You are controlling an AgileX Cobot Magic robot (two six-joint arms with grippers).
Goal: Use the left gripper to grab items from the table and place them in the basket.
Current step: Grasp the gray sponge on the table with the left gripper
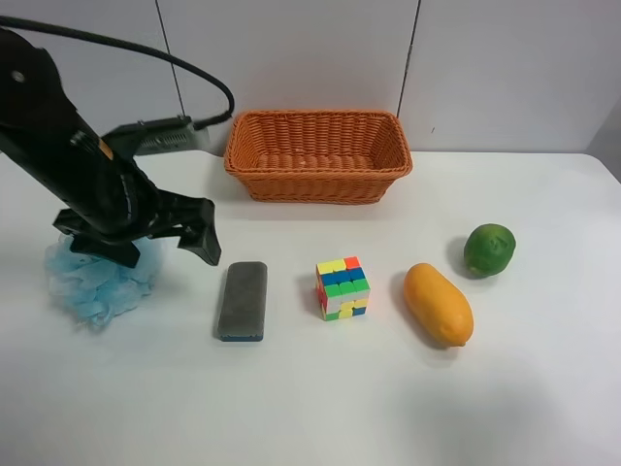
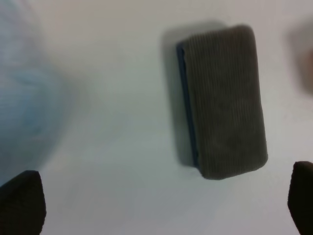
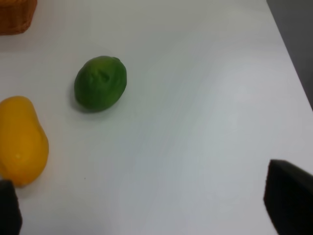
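My left gripper (image 1: 165, 254) is open and empty, held over the table (image 1: 310, 408) between the light-blue mesh puff (image 1: 92, 282) and the dark gray eraser (image 1: 243, 300). In the left wrist view the gripper (image 2: 161, 200) shows only its two fingertips, wide apart. The eraser (image 2: 225, 100) lies ahead of them and the blurred puff (image 2: 24, 98) to one side. The puzzle cube (image 1: 343, 287), orange fruit (image 1: 438, 304) and green fruit (image 1: 489, 249) lie in a row. The wicker basket (image 1: 315, 180) stands empty at the back.
My right gripper (image 3: 149, 205) is open over bare table, near the green fruit (image 3: 100, 82) and the orange fruit (image 3: 19, 142). A corner of the basket (image 3: 17, 14) shows there. The right arm does not show in the exterior high view. The left arm's cable arcs toward the basket.
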